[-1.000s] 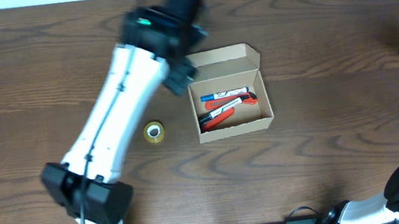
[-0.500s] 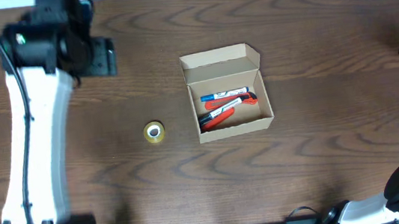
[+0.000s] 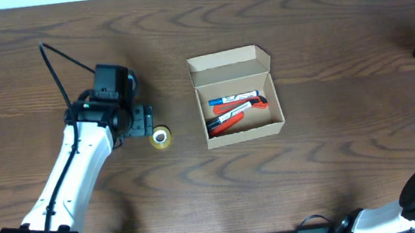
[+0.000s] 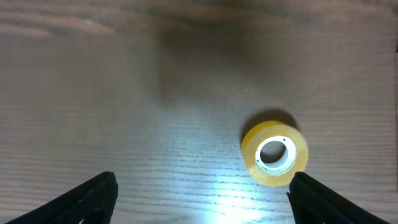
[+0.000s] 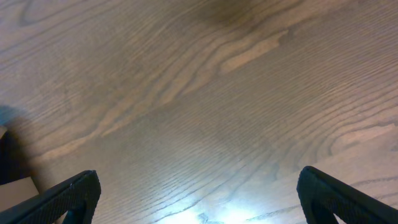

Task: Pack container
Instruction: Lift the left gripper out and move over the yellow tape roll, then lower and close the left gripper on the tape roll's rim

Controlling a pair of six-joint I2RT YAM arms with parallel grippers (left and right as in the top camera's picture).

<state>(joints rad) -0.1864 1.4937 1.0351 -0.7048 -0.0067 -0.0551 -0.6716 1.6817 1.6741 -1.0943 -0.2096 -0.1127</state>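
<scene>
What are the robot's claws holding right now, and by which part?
Nothing. The left gripper is open near the yellow tape roll, not touching it; the right gripper is open over the table.

L fingers (image 4: 87,199), R fingers (image 5: 62,198) wide (empty)

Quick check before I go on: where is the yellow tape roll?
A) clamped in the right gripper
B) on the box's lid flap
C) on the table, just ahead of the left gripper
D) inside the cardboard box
C: the yellow tape roll lies flat on the table, outside the cardboard box, just ahead of the left gripper, whose jaws stand open and hold nothing.
</scene>
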